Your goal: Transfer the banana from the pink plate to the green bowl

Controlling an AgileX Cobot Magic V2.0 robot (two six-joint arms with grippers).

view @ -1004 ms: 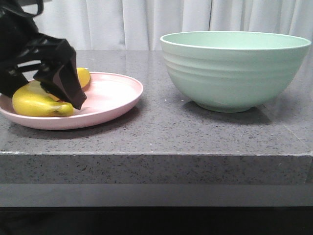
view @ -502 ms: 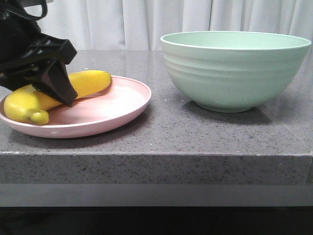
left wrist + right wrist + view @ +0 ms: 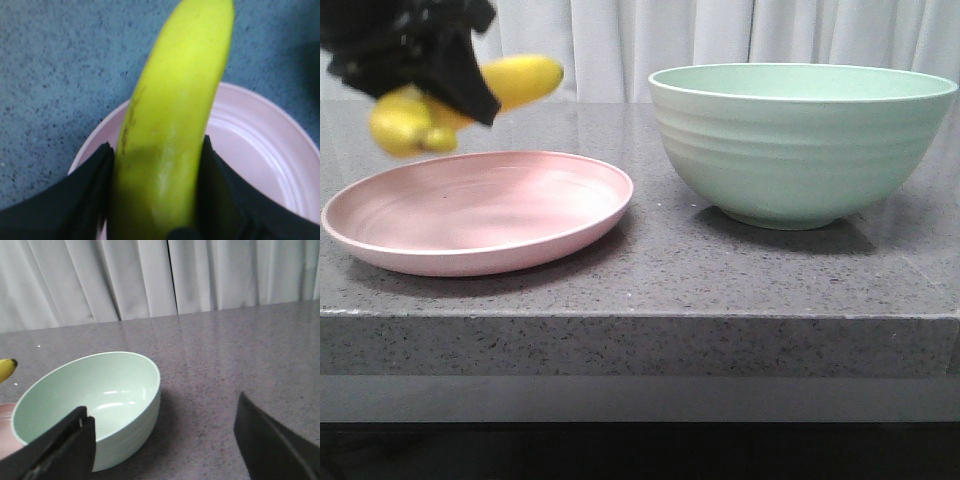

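Observation:
My left gripper (image 3: pixel 445 85) is shut on the yellow banana (image 3: pixel 520 80) and holds it in the air above the far left of the pink plate (image 3: pixel 480 215), which lies bare on the grey counter. In the left wrist view the banana (image 3: pixel 172 125) sits between both black fingers (image 3: pixel 75 200) with the plate (image 3: pixel 260 155) below. The green bowl (image 3: pixel 800 140) stands to the right of the plate and holds nothing; it also shows in the right wrist view (image 3: pixel 90 405). My right gripper (image 3: pixel 162 440) is open and holds nothing, raised beside the bowl.
The grey speckled counter (image 3: pixel 640 340) has its front edge close below the plate and bowl. White curtains (image 3: pixel 720 40) hang behind the counter. The banana's tip (image 3: pixel 6 370) shows at the edge of the right wrist view.
My left gripper has lifted the banana off the pink plate, up and slightly right. The plate shifted a little on the counter. The bowl has not moved.

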